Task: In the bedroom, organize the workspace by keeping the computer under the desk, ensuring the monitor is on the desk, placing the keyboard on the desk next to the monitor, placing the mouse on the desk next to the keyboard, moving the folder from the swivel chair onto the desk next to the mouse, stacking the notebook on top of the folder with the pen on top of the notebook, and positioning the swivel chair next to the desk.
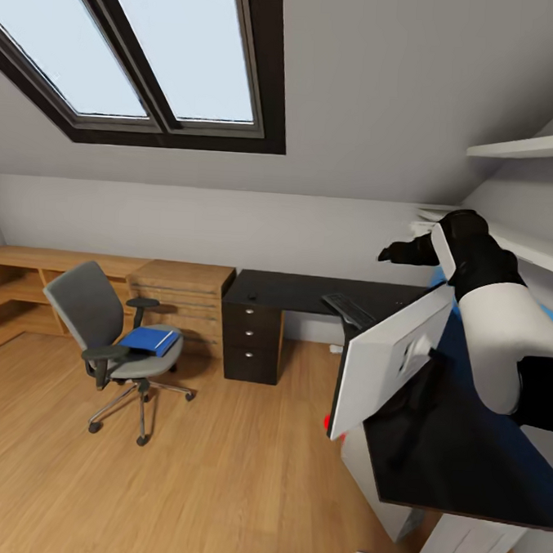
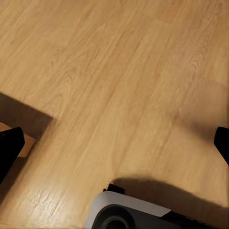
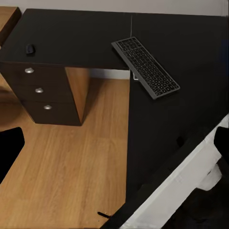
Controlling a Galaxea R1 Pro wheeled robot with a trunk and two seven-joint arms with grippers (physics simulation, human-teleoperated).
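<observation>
Keyboard (image 3: 146, 66), mouse (image 3: 30, 48) and monitor (image 1: 386, 361) sat on the desk (image 3: 71, 43), folder (image 1: 150, 339) remained on the swivel chair (image 1: 102, 323), both claws' states untellable.

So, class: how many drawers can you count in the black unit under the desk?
3, stacked in the drawer unit at the desk's end: top, middle, bottom. None look hidden.
</observation>
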